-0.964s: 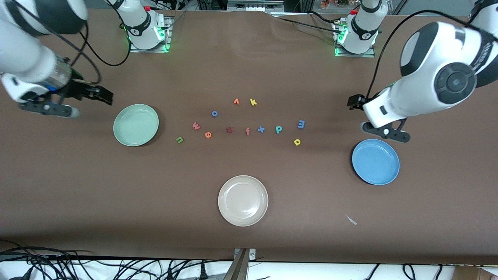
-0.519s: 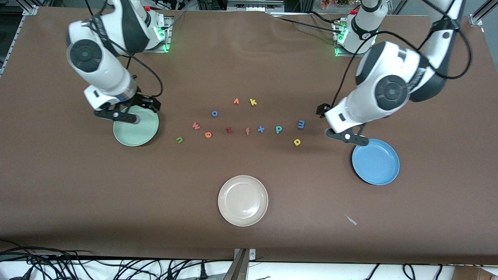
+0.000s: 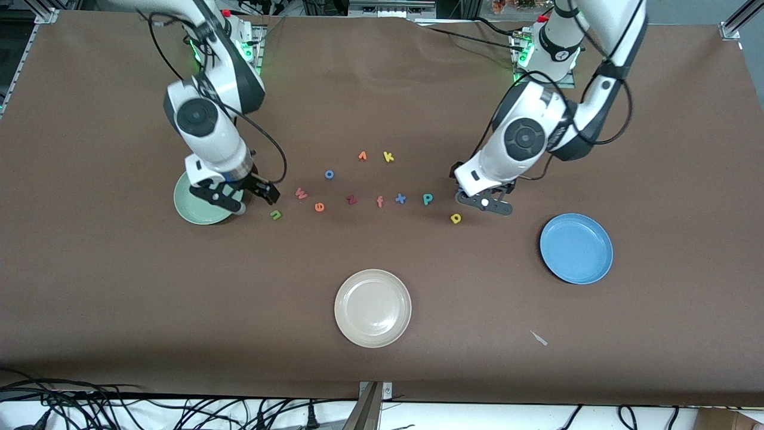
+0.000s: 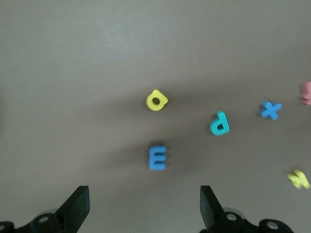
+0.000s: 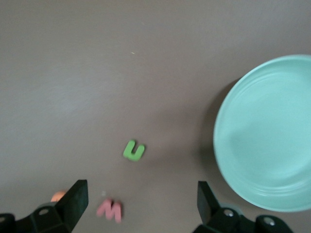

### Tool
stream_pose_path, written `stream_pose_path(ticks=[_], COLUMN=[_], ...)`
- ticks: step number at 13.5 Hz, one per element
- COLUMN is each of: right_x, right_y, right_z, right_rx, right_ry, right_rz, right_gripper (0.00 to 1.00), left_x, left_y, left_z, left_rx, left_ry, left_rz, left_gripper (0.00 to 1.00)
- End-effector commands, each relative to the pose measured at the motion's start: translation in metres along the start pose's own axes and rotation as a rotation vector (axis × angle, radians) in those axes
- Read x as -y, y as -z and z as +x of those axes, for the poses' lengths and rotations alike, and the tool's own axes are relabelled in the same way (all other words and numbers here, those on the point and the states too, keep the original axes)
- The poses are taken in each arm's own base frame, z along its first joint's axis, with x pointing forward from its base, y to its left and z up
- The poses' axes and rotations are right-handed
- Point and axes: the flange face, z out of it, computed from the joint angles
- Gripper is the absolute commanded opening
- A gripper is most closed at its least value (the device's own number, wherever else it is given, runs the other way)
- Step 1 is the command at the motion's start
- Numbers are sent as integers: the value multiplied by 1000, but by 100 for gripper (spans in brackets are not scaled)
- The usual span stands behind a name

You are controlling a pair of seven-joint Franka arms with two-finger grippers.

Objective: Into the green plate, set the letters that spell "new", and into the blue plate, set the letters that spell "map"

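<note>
Overhead, the left gripper (image 3: pixel 461 192) hangs wide-jawed over the flat foam blue m (image 4: pixel 157 158), near the yellow a (image 3: pixel 456 218) and teal p (image 3: pixel 427 199); the right gripper (image 3: pixel 258 192), equally spread, is over the table just beside the smooth round green plate (image 3: pixel 191 212), with the green n (image 3: pixel 276 214) close by.

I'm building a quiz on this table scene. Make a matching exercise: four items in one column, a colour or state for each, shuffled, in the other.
Items:
1. n
2. e
3. p
4. left gripper

Colour or state:
A. teal
B. open
C. green
D. orange

Pairs: 1-C, 2-D, 3-A, 4-B
</note>
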Motion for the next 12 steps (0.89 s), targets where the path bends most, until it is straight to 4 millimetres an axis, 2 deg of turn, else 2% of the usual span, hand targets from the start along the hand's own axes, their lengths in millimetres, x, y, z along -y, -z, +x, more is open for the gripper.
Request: stream_pose_path(ticks=[1,2,4,7,9,10,12], right_x=[25,27,35,29,28,25,25], right_y=[-37,-50,-54,-70,-83,-84,-85], right_z=[12,11,2,6,8,12,12], right_rx=[23,39,44,56,49,38,28], right_ry=[-140,-174,-227,-247,-242,-239,-225], right_rz=[-5,-12,-18,-23,-11,-15,-17], right_gripper=[99,99,93,86,78,74,53], left_x=[-14,-18,-19,-18,-14,-14,-13], left_y=[-39,-51,-76,-92,-107,-108,-109], left_z=[0,1,2,1,0,0,-1], left_rx=[-38,-53,-55,-35,-8,-7,1], left_ry=[16,12,9,6,12,12,4], left_rz=[61,74,81,81,81,81,84], left_gripper=[100,100,100,99,94,90,77])
